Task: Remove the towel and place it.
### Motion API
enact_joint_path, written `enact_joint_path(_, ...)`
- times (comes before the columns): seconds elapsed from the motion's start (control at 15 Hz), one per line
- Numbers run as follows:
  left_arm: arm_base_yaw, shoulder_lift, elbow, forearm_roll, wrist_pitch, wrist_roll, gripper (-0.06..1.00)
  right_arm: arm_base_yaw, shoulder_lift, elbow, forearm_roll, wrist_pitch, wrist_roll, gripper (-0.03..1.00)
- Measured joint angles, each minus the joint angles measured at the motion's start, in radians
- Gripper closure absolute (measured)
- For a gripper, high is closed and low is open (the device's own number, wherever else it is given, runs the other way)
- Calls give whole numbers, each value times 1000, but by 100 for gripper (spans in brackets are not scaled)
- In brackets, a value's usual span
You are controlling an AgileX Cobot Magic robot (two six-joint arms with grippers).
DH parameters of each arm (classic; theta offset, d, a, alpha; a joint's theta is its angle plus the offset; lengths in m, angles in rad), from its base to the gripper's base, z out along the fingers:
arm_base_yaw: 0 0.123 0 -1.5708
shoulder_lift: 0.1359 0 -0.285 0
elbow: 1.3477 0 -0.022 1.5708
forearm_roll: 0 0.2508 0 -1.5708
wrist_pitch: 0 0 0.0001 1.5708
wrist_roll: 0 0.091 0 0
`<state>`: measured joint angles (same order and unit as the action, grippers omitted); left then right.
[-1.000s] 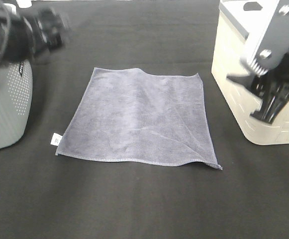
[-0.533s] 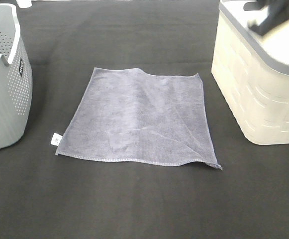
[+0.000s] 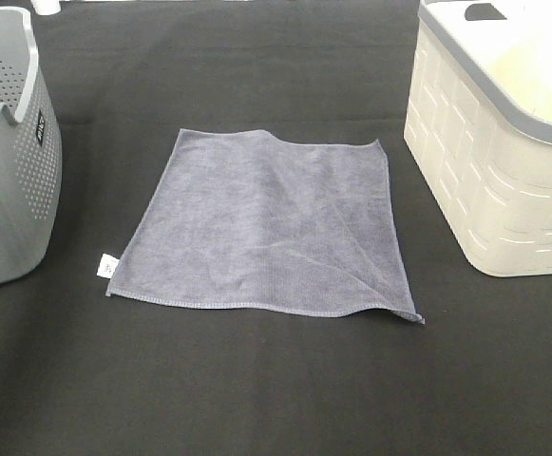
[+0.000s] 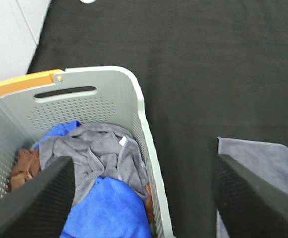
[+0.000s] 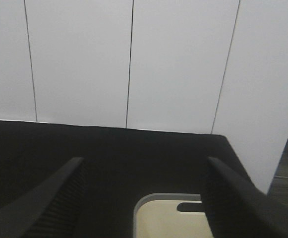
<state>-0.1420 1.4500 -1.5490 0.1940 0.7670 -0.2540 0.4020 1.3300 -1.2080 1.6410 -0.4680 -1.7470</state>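
Ok so the towel is lying flat on the table, sitting between the grey basket and the cream basket and touching neither. Neither arm shows up in the high view at all, so it's wrist cams only.

The left gripper has its fingers spread wide with nothing between them. It hangs over the rim of the grey basket, which has a pile of cloths in it (blue, grey, something brown). One edge of the towel peeks out just past the outer side of the finger that's away from the basket, and lower down than the tips. So from those fingers the towel is sideways and down, close by.

The right gripper is also spread wide and empty, up above the end of the cream basket and facing the wall. No towel anywhere near its fingers in that view.

My read is that the left arm is clearly the nearer one, if the towel needs handling again. It's roughly square, so there's no real long axis to line up with. The thing that matters is the edge on the left fingers' side, and the tag corner sits on that side too. The fingers would have to swing off the basket and drop onto that edge.
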Motion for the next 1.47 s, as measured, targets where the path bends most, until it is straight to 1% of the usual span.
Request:
enact_joint_path(0.07, 30, 0, -21, -58, 39, 32, 23, 0, 33, -59, 55, -20, -110, 31)
enact_joint_path(0.13, 55, 0, -40, -90, 78, 48, 23, 0, 52, -103, 81, -32, -166, 31)
enact_joint_path(0.33, 97, 0, -56, -95, 161, 62, 23, 0, 55, -159, 94, -89, -198, 31)
enact_joint_path(0.4, 100, 0, -56, -92, 177, 68, 23, 0, 54, -163, 94, -92, -179, 32)
enact_joint_path(0.47, 100, 0, -56, -95, 184, 77, 23, 0, 54, -163, 98, -49, -145, 32)
enact_joint_path(0.53, 100, 0, -56, -100, 184, 84, 23, 0, 54, -163, 107, 57, -128, 32)
enact_joint_path(0.6, 100, 0, -56, -100, 186, 87, 23, 0, 54, -163, 108, 207, -116, 32)
enact_joint_path(0.67, 100, 0, -56, -100, 195, 99, 23, 0, 54, -163, 108, 388, -95, 32)
enact_joint_path(0.73, 100, 0, -56, -100, 214, 117, 23, 0, 54, -163, 108, 548, -39, 32)
enact_joint_path(0.8, 100, 0, -56, -100, 233, 132, 23, 1, 54, -163, 63, 644, 61, 33)
enact_joint_path(0.87, 100, 0, -56, -100, 249, 138, 23, 1, 53, -163, -70, 696, 190, 35)
enact_joint_path(0.93, 100, 0, -56, -100, 257, 139, 23, 1, 51, -163, -270, 737, 362, 37)
enact_joint_path(1.0, 100, 0, -56, -101, 259, 139, 23, 1, 51, -163, -543, 774, 600, 38)
enact_joint_path(1.07, 100, 0, -56, -103, 264, 139, 23, 1, 56, -179, -958, 851, 979, 38)
enact_joint_path(1.13, 100, 0, -56, -103, 274, 138, 23, 1, 66, -208, -1250, 921, 1218, 38)
enact_joint_path(1.2, 100, 0, -56, -104, 297, 138, 23, 1, 80, -246, -1483, 1025, 1441, 38)
enact_joint_path(1.27, 100, 0, -56, -112, 330, 138, 23, 1, 93, -296, -1661, 1150, 1607, 38)
enact_joint_path(1.33, 100, 0, -57, -116, 364, 136, 23, 1, 106, -348, -1790, 1273, 1717, 38)
enact_joint_path(1.4, 100, 0, -57, -117, 400, 124, 23, 0, 113, -396, -1861, 1376, 1775, 38)
enact_joint_path(1.47, 100, -1, -57, -118, 430, 110, 23, 0, 114, -432, -1898, 1462, 1793, 38)
